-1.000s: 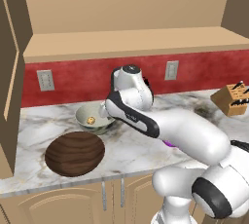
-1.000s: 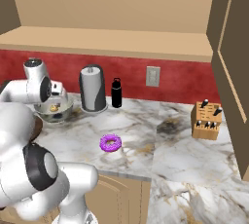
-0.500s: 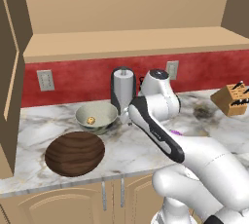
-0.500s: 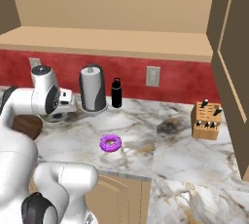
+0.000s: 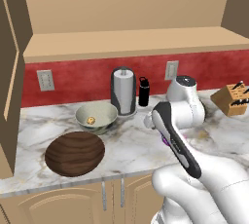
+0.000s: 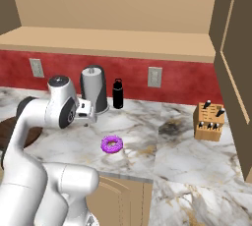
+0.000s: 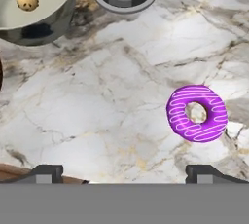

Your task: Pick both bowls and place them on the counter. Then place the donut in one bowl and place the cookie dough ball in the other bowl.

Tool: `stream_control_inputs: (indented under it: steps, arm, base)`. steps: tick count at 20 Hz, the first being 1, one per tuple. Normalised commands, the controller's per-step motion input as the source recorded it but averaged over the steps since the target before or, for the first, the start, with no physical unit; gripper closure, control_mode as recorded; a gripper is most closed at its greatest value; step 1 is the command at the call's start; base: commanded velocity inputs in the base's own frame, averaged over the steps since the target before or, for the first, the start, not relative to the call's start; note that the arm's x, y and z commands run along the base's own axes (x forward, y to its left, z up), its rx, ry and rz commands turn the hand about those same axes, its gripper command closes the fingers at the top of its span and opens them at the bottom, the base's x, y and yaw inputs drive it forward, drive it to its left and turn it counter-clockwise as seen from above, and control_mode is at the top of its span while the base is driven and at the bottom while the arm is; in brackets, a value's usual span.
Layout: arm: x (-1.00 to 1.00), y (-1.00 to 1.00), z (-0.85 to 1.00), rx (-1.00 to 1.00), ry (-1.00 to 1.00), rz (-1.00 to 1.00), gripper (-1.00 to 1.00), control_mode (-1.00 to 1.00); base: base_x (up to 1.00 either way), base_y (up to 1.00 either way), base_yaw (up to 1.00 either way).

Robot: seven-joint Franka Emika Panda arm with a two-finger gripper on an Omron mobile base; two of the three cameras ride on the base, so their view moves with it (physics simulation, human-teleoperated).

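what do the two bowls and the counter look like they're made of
Shallow bowl: probably wood, dark brown with ringed grain, matte. Deep bowl: likely glazed ceramic, pale grey-green with a smooth cream inside. Counter: looks like polished marble, white-grey with brown veins.

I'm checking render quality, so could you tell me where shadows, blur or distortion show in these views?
Hand view: sharp, soft shadow under the donut, dark reflection on the ceramic bowl. Left base view: the arm looms large. Right base view: flat light, dark smudge on the counter.

Marble counter (image 5: 131, 145) seen carrying: wooden bowl (image 5: 75, 153) at front left, ceramic bowl (image 5: 96, 117) just behind it, paper towel holder (image 5: 123, 91) and black bottle (image 5: 143, 92) near wall, purple donut (image 6: 112, 144) mid-slab, knife block (image 6: 209, 121) far right.
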Motion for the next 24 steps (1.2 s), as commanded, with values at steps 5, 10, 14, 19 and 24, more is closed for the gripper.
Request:
stream_control_inputs:
  steps: [5, 10, 14, 19, 24]
  arm:
    - [-0.02, -0.57, -0.11, -0.02, 0.06, -0.12, -1.00, -1.00]
    - [0.11, -0.23, -0.34, 0.00, 0.01, 0.00, -1.00, -1.00]
    - [0.32, -0.07, -0.36, 0.02, 0.08, 0.00, -1.00, -1.00]
    - [0.38, -0.04, -0.31, 0.00, 0.11, 0.00, -1.00, -1.00]
    - [0.21, -0.02, -0.23, 0.00, 0.11, 0.00, -1.00, -1.00]
  base:
    - [0.00, 0.00, 0.00]
    - [0.00, 0.00, 0.00]
    - [0.00, 0.00, 0.00]
    - [0.00, 0.00, 0.00]
    - [0.00, 0.00, 0.00]
